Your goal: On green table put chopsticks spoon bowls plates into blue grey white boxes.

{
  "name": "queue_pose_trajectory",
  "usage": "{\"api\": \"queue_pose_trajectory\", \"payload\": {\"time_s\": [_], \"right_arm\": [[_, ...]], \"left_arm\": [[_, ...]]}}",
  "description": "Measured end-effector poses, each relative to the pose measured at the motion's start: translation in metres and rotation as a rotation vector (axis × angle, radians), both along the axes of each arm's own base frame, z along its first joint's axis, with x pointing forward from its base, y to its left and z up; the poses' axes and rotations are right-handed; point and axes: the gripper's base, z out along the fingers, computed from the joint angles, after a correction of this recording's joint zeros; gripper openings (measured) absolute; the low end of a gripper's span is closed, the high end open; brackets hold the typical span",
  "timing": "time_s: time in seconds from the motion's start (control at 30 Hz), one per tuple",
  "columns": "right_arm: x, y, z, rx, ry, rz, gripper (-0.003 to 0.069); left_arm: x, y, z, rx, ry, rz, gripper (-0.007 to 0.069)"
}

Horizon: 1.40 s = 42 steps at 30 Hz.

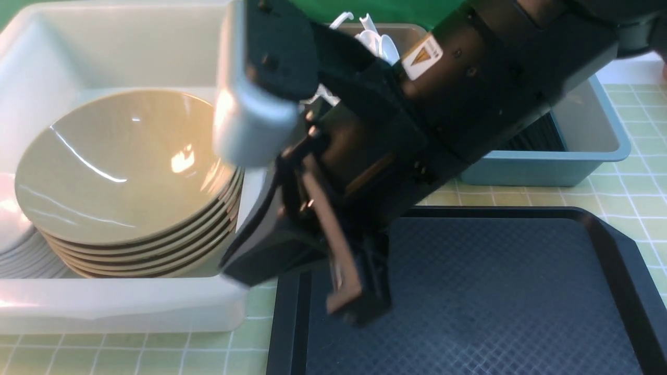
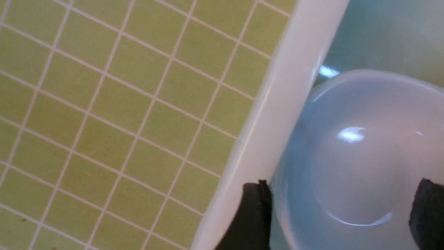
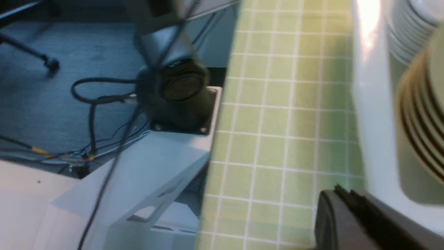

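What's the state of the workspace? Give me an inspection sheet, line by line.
Surface: green tiled table.
Job's things: tan bowls stacked in the white box beside white plates; a white bowl in there too; white spoons in the grey box; blue box, contents unclear.
Clutter: black tray beside the white box.
Hands: left hand open over the white bowl; right hand shut, nothing held.
Cables: loose cables on the floor.
Surroundings: grey carpet.
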Motion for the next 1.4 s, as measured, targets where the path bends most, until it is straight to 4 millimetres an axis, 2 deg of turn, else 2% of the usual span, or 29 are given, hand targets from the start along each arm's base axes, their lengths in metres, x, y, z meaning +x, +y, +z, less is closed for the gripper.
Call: {"api": "queue_pose_trajectory", "payload": {"time_s": [0.1,0.17,0.23,0.27,0.37,0.4,0.43,0.5,0.53,0.57,0.6,0.67,0.73,0.77,0.8,0.83,0.9,0.97,1.03,1.07,1.13,1.27,1.3,1.37,1.4], "right_arm": [[0.021,-0.017,-0.002,-0.026,0.029,-0.12,0.0055],[0.034,-0.029,-0.003,-0.044,0.043,-0.196,0.0057],[0.051,-0.048,-0.006,-0.092,0.075,-0.307,0.0057],[0.06,-0.063,-0.009,-0.142,0.1,-0.391,0.0058],[0.072,-0.09,-0.014,-0.253,0.129,-0.546,0.006],[0.074,-0.099,-0.014,-0.29,0.13,-0.606,0.0061],[0.074,-0.104,-0.014,-0.31,0.121,-0.632,0.0061],[0.072,-0.122,-0.014,-0.372,0.105,-0.757,0.0065],[0.071,-0.124,-0.013,-0.369,0.104,-0.772,0.0065],[0.068,-0.131,-0.013,-0.385,0.085,-0.817,0.0066],[0.065,-0.134,-0.012,-0.387,0.08,-0.831,0.0067],[0.05,-0.148,-0.008,-0.383,0.028,-0.885,0.0069],[0.039,-0.155,-0.007,-0.378,0.008,-0.897,0.0069],[0.023,-0.163,-0.011,-0.361,-0.007,-0.917,0.0069],[0.009,-0.17,-0.01,-0.331,-0.027,-0.932,0.0069],[0.007,-0.171,-0.014,-0.331,-0.025,-0.935,0.0069],[-0.018,-0.184,-0.021,-0.276,-0.081,-0.956,0.0072],[-0.043,-0.197,-0.03,-0.206,-0.155,-0.978,0.0074],[-0.072,-0.212,-0.043,-0.095,-0.239,-1.014,0.0076],[-0.075,-0.213,-0.046,-0.094,-0.238,-1.015,0.0076],[-0.102,-0.226,-0.075,0.008,-0.294,-1.045,0.0077],[-0.134,-0.241,-0.104,0.142,-0.328,-1.088,0.0078],[-0.134,-0.241,-0.106,0.139,-0.324,-1.089,0.0078],[-0.147,-0.247,-0.12,0.206,-0.348,-1.102,0.0078],[-0.149,-0.247,-0.121,0.216,-0.355,-1.102,0.0078]], "left_arm": [[-0.005,0.0,0.01,0.036,-0.031,0.045,0.0652],[-0.007,-0.007,0.017,0.035,-0.055,0.028,0.0662],[-0.005,-0.031,0.029,0.003,-0.111,-0.073,0.0664],[-0.003,-0.051,0.038,-0.02,-0.161,-0.18,0.0663],[0.004,-0.107,0.055,-0.127,-0.282,-0.436,0.0663],[0.005,-0.127,0.06,-0.167,-0.321,-0.525,0.0663],[0.006,-0.134,0.062,-0.18,-0.336,-0.564,0.0662],[0.006,-0.175,0.067,-0.273,-0.385,-0.736,0.0645],[0.006,-0.177,0.067,-0.277,-0.384,-0.753,0.0643],[0.004,-0.193,0.067,-0.302,-0.374,-0.829,0.0611],[0.003,-0.199,0.067,-0.307,-0.365,-0.861,0.0594],[-0.003,-0.219,0.066,-0.321,-0.33,-0.962,0.0501],[-0.007,-0.227,0.068,-0.325,-0.328,-0.998,0.0433],[-0.014,-0.235,0.072,-0.322,-0.339,-1.032,0.0333],[-0.019,-0.238,0.077,-0.315,-0.349,-1.049,0.0274],[-0.021,-0.24,0.077,-0.312,-0.35,-1.055,0.0262],[-0.04,-0.242,0.088,-0.287,-0.378,-1.063,0.0137],[-0.063,-0.239,0.096,-0.258,-0.405,-1.048,0.0046],[-0.097,-0.232,0.101,-0.233,-0.438,-1.013,0.001],[-0.096,-0.232,0.098,-0.234,-0.43,-1.011,0.0009],[-0.138,-0.225,0.09,-0.232,-0.451,-0.975,-0.0001],[-0.189,-0.219,0.056,-0.262,-0.443,-0.943,-0.0001],[-0.192,-0.219,0.05,-0.27,-0.431,-0.94,-0.0001],[-0.225,-0.215,0.023,-0.277,-0.485,-0.91,-0.0001],[-0.229,-0.214,0.015,-0.28,-0.493,-0.898,-0.0001]]}}
